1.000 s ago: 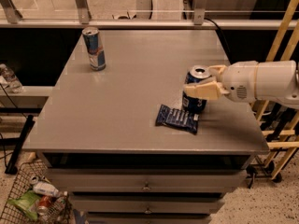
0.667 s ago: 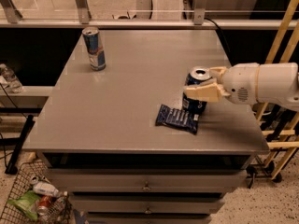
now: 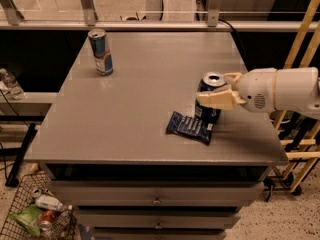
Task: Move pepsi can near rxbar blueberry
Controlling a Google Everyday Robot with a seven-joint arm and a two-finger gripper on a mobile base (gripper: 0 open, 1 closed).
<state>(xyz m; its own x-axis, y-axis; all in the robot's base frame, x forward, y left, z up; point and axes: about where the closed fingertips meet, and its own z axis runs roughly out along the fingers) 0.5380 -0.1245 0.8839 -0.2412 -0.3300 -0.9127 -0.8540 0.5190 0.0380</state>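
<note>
The grey table top (image 3: 145, 104) is viewed from above its front edge, facing down. At the right, the white gripper (image 3: 214, 87) is opening around the dark blue pepsi can (image 3: 206, 113).

The gripper (image 3: 214, 88), right of centre, is opening around the pepsi can (image 3: 213, 79); its near finger (image 3: 217, 99) hides the can's middle, and the arm (image 3: 295, 90) is cut off by the right edge. The lettering on the rxbar blueberry (image 3: 189, 127) is too small to read, and whether the can touches the wrapper cannot be told. A bottle (image 3: 10, 84) at the left edge and a basket (image 3: 21, 196) at lower left are cropped.
</note>
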